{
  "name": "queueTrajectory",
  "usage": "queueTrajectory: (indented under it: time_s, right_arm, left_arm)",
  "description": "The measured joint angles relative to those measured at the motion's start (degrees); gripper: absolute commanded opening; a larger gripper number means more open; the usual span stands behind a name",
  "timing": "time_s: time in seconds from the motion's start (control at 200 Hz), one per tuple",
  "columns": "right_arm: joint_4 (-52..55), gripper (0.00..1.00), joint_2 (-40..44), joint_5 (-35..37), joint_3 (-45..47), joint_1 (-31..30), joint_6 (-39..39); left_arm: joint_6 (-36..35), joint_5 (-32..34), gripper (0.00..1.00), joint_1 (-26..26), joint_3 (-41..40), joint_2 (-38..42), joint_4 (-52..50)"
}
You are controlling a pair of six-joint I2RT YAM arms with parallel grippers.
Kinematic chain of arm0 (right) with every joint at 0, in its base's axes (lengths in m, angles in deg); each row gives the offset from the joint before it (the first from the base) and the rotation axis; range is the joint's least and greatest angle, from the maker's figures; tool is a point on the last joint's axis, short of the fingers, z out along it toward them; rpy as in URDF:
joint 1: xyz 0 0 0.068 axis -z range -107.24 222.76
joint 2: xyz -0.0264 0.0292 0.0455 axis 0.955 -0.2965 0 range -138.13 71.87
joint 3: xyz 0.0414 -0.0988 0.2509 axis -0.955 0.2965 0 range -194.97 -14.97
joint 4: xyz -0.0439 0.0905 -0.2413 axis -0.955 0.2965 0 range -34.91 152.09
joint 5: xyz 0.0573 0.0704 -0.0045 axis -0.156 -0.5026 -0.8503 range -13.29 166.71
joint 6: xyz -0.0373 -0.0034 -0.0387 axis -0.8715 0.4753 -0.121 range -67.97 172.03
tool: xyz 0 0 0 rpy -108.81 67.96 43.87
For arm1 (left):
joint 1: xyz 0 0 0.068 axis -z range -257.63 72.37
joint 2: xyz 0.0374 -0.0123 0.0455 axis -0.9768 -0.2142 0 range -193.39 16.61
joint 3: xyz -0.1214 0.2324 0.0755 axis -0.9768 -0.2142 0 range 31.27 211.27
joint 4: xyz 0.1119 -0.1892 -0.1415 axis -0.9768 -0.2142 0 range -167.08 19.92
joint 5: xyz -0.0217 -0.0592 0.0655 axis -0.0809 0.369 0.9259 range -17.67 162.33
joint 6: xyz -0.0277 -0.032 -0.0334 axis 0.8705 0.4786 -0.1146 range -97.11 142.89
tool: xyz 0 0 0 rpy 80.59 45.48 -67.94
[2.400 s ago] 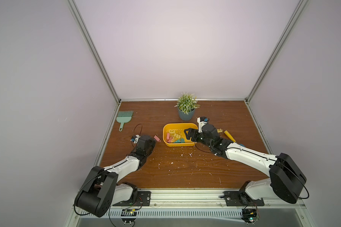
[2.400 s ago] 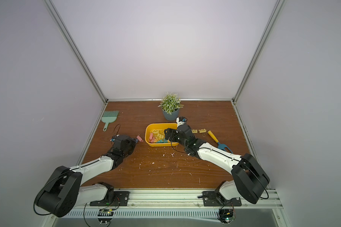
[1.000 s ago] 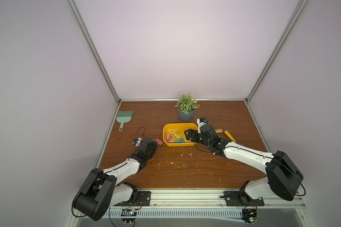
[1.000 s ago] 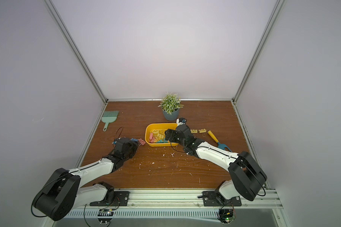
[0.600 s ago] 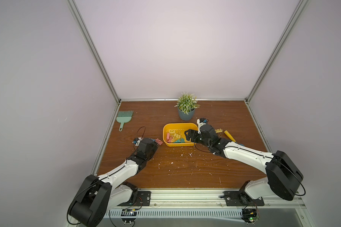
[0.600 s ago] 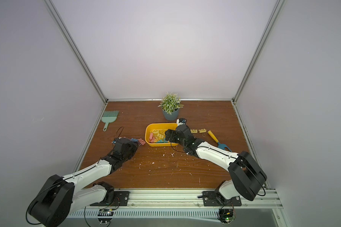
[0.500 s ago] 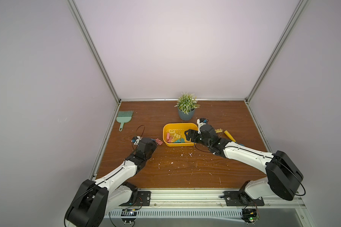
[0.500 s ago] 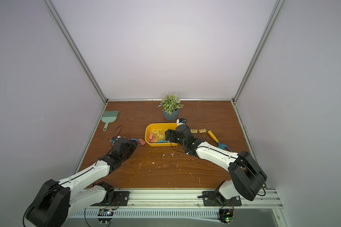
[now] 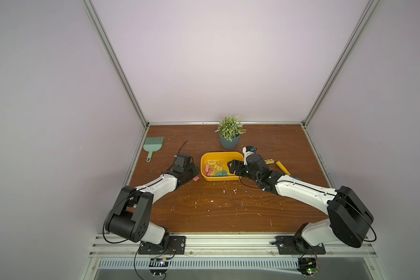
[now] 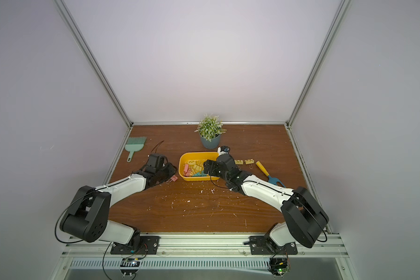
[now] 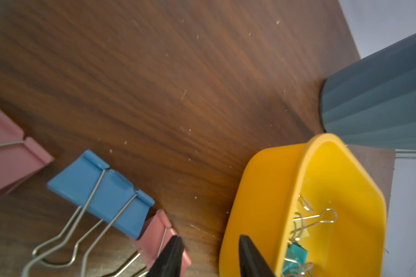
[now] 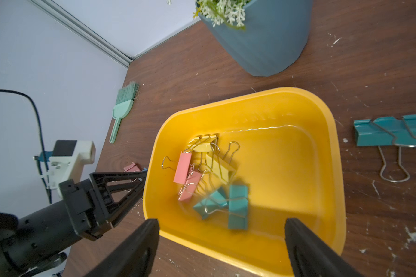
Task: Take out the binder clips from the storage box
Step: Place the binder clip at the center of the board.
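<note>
**Pastel wire-handled binder clips (image 12: 211, 182) in and beside a shallow yellow plastic storage box (image 9: 216, 179)**

The box is rectangular with rounded corners. It sits on a brown wood-grain desk (image 9: 216, 208), just in front of a grey-blue ribbed plant pot (image 9: 229, 143). Inside it, pink, yellow and teal clips lie tangled together, their thin silver wire loop handles overlapping.

More clips lie on the desk. A blue clip (image 11: 101, 189) and two pink clips (image 11: 7, 156) are beside the box on the left arm's side. A teal clip (image 12: 392, 132) and two yellow clips (image 10: 238, 161) are on the opposite side.

The left end effector (image 11: 209, 242) is low against the box's outer wall, fingers apart, nothing between them. The right end effector (image 12: 220, 223) hovers over the box's near edge, fingers spread wide, holding nothing.
</note>
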Motion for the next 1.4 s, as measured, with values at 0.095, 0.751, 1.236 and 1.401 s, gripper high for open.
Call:
queueTrajectory:
  time_s: [0.095,0.751,1.236,1.401]
  right_arm:
    - [0.09,0.89,0.11,0.09,0.0,0.0,-0.15]
    - [0.11,0.89,0.13,0.04,0.0,0.0,-0.17]
    - [-1.73,0.86,-4.68,-12.48,-6.29,-1.09,-4.94]
    - [-1.38,0.86,-6.97,-13.92,-7.96,-2.62,-5.57]
  left_arm:
    - [-0.04,-0.26,0.43,0.0,0.0,-0.07,-1.22]
    - [-7.72,8.33,0.4,-0.24,-0.55,16.57,-11.34]
    - [-6.27,6.25,0.32,-0.37,-1.29,7.45,-12.5]
    - [-4.07,5.99,0.22,-0.39,-2.67,7.8,-11.54]
